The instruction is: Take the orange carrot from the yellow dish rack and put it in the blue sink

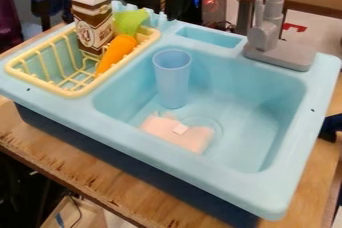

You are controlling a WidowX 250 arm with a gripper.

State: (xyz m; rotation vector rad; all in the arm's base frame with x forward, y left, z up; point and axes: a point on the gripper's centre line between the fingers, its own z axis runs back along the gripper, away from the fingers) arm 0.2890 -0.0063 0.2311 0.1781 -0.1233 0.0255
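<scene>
1. Gripper (179, 9): 12 o'clock from mid-sink (247, 107), by the back rim. Can't tell how wide the jaws are; no load visible.
2. Cup (172, 79), 11 o'clock in the basin, looks tippy: come down straight, squeeze lightly.
3. Carrot (116, 54) and carton (93, 22), 10–11 o'clock in the rack (81, 92), sit close: mind the neighbour, lift vertically imo.

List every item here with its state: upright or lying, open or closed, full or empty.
Carton: upright in the rack, top closed.
Carrot: leaning in the rack, green top up.
Rack: holding carton and carrot.
Cup: upright, open-topped; contents unclear.
Pink cloth: lying rumpled in the basin.
Faucet: upright.
</scene>
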